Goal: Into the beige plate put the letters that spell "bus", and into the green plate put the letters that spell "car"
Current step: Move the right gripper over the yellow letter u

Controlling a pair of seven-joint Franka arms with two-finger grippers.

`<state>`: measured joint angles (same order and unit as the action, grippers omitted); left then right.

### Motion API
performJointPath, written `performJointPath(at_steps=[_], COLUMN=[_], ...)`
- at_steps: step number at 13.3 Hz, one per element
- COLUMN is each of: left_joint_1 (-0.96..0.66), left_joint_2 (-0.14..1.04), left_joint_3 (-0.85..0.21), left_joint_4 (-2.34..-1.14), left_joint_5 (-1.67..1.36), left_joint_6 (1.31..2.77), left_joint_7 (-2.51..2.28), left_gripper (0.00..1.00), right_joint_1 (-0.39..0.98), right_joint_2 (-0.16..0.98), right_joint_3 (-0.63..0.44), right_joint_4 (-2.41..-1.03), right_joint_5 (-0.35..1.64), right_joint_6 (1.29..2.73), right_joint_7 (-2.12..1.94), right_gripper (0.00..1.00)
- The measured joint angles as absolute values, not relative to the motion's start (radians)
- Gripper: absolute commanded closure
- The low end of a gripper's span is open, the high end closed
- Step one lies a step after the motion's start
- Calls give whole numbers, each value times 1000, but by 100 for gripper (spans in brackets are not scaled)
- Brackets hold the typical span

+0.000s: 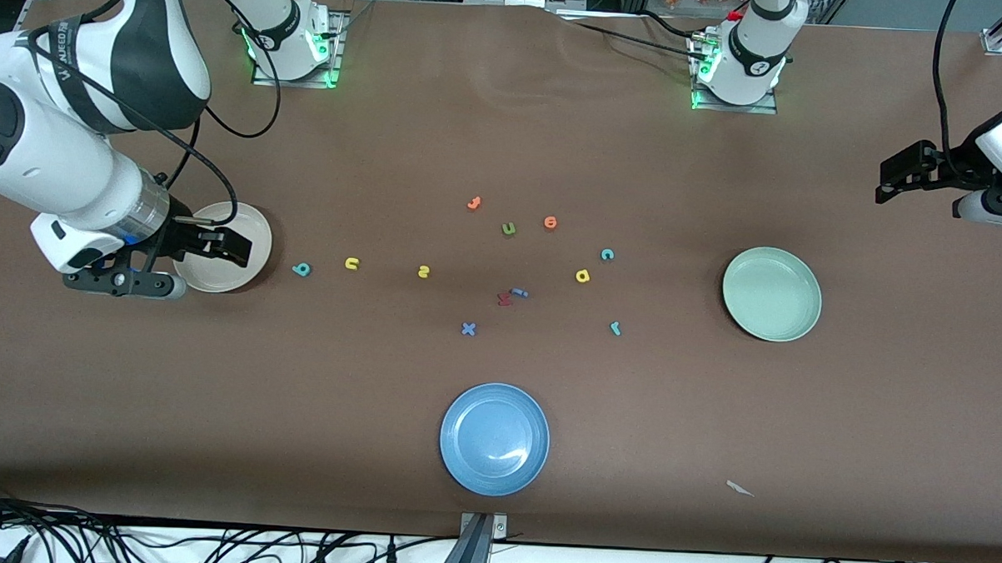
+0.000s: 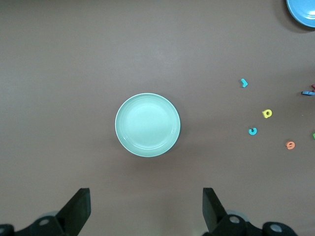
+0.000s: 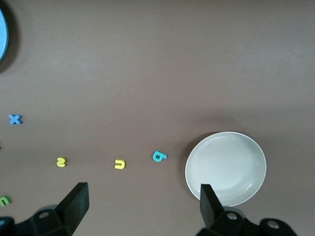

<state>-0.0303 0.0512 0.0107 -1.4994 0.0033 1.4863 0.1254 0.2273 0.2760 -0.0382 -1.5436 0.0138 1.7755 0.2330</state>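
The beige plate (image 1: 253, 223) (image 3: 225, 168) lies toward the right arm's end, with my right gripper (image 1: 231, 247) (image 3: 143, 189) open and empty over it. Beside it in a row lie the teal b (image 1: 301, 269) (image 3: 158, 156), yellow u (image 1: 352, 264) (image 3: 119, 164) and yellow s (image 1: 423, 271) (image 3: 61, 162). The green plate (image 1: 771, 293) (image 2: 147, 125) lies toward the left arm's end. Near it lie the teal c (image 1: 607, 254) (image 2: 252, 131), yellow a (image 1: 583, 275) (image 2: 267, 113) and teal r (image 1: 615, 328) (image 2: 243, 82). My left gripper (image 1: 886, 180) (image 2: 145, 196) hangs open and empty over bare table at that end.
A blue plate (image 1: 495, 439) lies nearest the front camera. Mid-table are a green u (image 1: 509, 228), orange e (image 1: 550, 223), another orange letter (image 1: 474, 202), a blue x (image 1: 468, 329) and a small red and blue pair (image 1: 509, 296). A white scrap (image 1: 740, 488) lies near the front edge.
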Motion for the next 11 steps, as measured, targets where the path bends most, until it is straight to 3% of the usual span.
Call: performJointPath(at_steps=[8,11], left_joint_1=[-30,-30], left_joint_2=[52,52], left_joint_3=[11,11], left_joint_4=[-1499,-1499], left_joint_5=[3,3], left_joint_6=[1486,1486], left_joint_7=[125,125], left_gripper=[0,0], right_joint_1=[334,349], right_joint_2=[350,374], right_joint_3=[-35,-33], right_joint_4=[-1566,-1670], right_joint_5=[14,14], right_joint_6=[1784,1909], right_joint_7=[310,320], right_gripper=[1,1])
